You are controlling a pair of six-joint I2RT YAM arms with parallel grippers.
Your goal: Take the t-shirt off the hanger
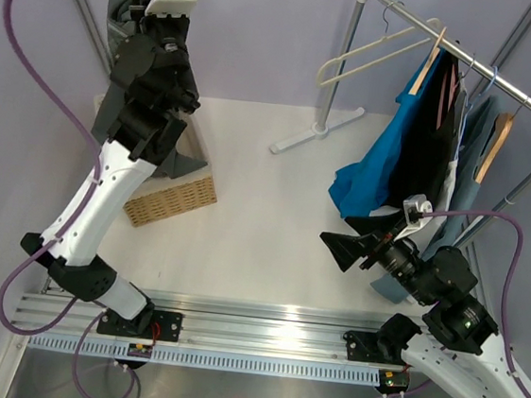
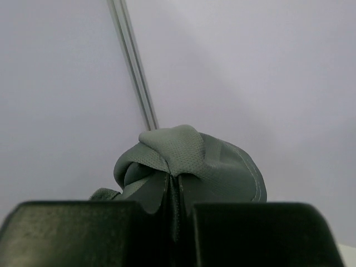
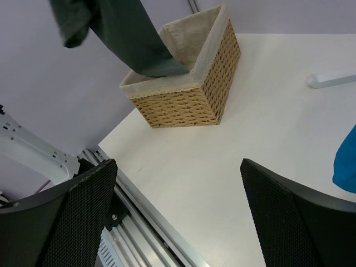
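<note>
Above basket (image 1: 175, 201) at 9 o'clock, left gripper (image 2: 175, 206) clenched on t-shirt (image 2: 189, 161), off hanger (image 1: 387, 41) at 1 o'clock; next: release into basket. Right gripper (image 1: 341, 248) splayed, empty.

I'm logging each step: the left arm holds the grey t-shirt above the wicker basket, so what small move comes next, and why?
Probably lower the left gripper toward the basket. It is shut on the t-shirt, whose lower end hangs inside the basket while most of it hangs high above; the hanger hangs bare on the rail.
</note>
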